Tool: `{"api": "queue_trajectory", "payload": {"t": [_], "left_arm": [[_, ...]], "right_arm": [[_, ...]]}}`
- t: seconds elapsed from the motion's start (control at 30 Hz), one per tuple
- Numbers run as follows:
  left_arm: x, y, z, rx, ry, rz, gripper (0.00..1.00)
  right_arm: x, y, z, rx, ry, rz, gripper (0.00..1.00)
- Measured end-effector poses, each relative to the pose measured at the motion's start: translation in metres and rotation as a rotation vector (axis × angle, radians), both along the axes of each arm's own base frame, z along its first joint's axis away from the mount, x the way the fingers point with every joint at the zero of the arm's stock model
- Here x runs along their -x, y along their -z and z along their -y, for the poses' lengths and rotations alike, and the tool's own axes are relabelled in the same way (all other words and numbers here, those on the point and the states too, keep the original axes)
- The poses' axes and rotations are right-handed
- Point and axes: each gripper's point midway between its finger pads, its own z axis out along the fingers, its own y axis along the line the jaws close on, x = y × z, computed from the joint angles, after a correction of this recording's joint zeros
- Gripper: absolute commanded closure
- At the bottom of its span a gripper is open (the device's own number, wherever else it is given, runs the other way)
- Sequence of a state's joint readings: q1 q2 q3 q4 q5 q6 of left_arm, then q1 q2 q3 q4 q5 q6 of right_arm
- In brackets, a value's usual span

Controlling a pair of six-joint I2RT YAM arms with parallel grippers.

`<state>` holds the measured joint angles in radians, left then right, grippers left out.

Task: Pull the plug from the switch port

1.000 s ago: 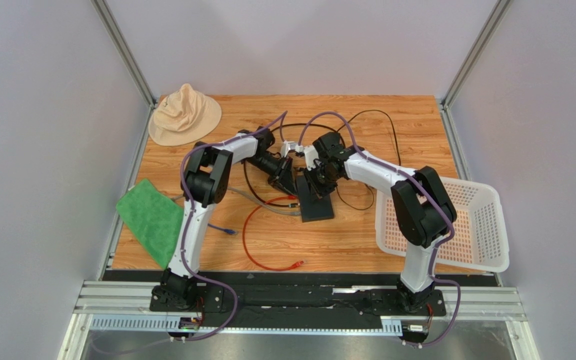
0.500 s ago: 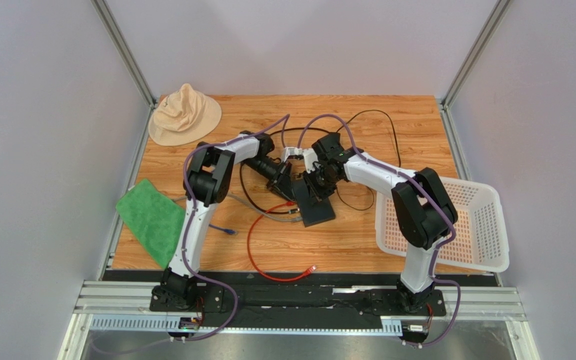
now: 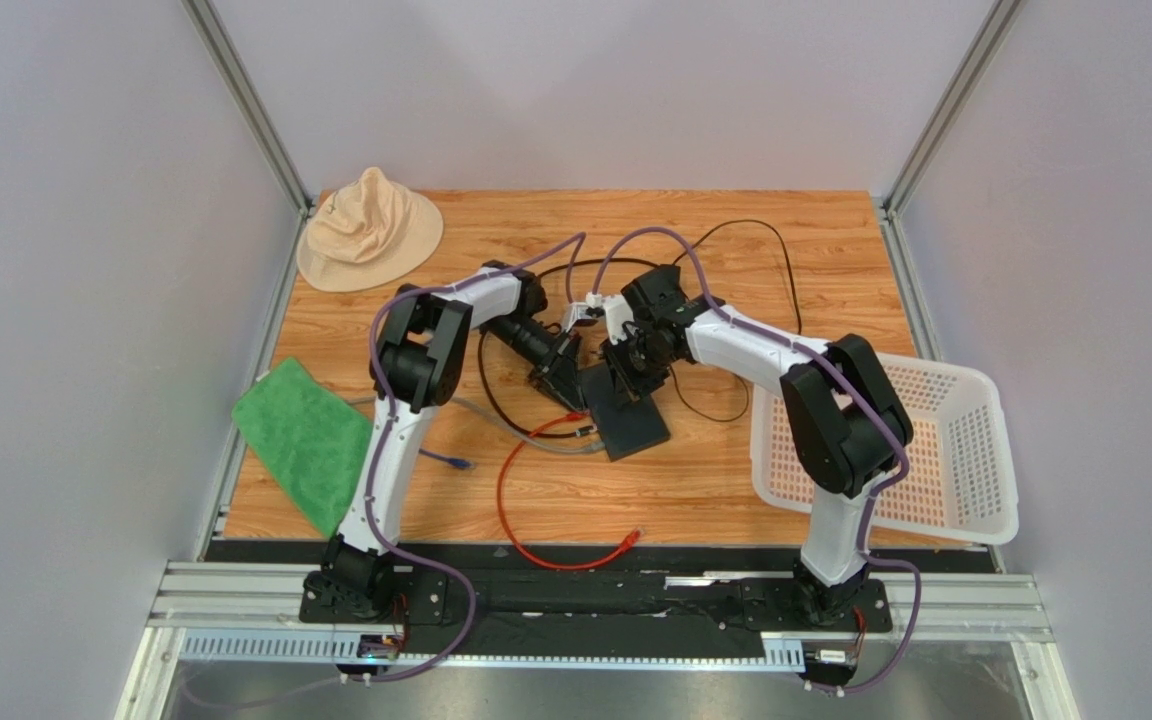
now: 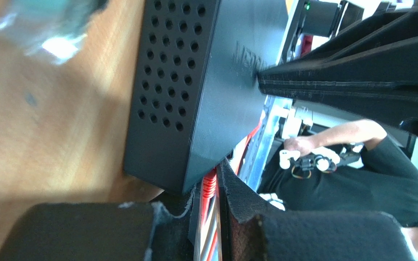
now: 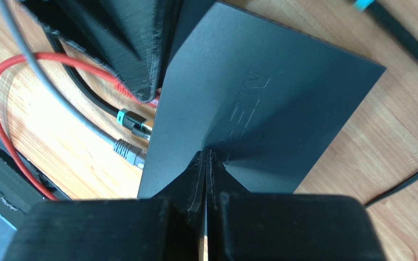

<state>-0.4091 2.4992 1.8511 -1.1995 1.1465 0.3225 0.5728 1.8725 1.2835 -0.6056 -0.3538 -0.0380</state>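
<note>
- Desk (image 3: 687, 495): wooden top carrying all items. The work sits mid-desk, between the two arms.
- Basket (image 3: 958, 435): white perforated container at the right edge of the desk, partly overhanging it and tilted. Nothing is visible inside. It is well apart from the work and plays no part in this step.
- Switch (image 5: 260, 109): flat black box lying mid-desk with its socket edge turned toward the left arm. It is light and likely to slide if not held down.
- Right claw (image 5: 206, 155): fingers pressed together, tips bearing down on the switch's top face. Judgement: keep this pressure steady through the pull, or the box will follow the cable.
- Left claw (image 4: 212, 175): pinching the red plug at the socket edge.
- Red plug (image 4: 209, 188): appears seated in its port, beside a teal-banded plug (image 5: 132, 120) and a grey plug (image 5: 128, 151). Judgement: draw it straight out along the port axis, not sideways. Whether the latch tab is depressed cannot be told, so a snag is possible.
</note>
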Motion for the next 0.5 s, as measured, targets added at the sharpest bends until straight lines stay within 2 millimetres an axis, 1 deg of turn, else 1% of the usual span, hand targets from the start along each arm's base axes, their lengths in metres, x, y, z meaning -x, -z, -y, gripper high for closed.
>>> {"api": "queue_trajectory", "payload": {"t": [0.23,0.37,0.43,0.5], "left_arm": [[0.001,-0.003,-0.009,-0.046,0.04,0.024,1.0],[0.01,0.005,-0.02,-0.07,0.055,0.003,1.0],[0.015,0.007,-0.027,-0.092,0.054,-0.026,1.0],[0.011,0.007,-0.032,-0.117,0.06,-0.012,1.0]], "right_arm": [[-0.002,0.0,0.0,-0.013,0.014,-0.015,0.99],[-0.011,0.0,0.001,-0.019,0.027,-0.003,0.99],[-0.015,0.0,0.002,-0.025,0.036,0.002,0.99],[-0.016,0.0,0.002,-0.029,0.037,0.0,0.99]]}}
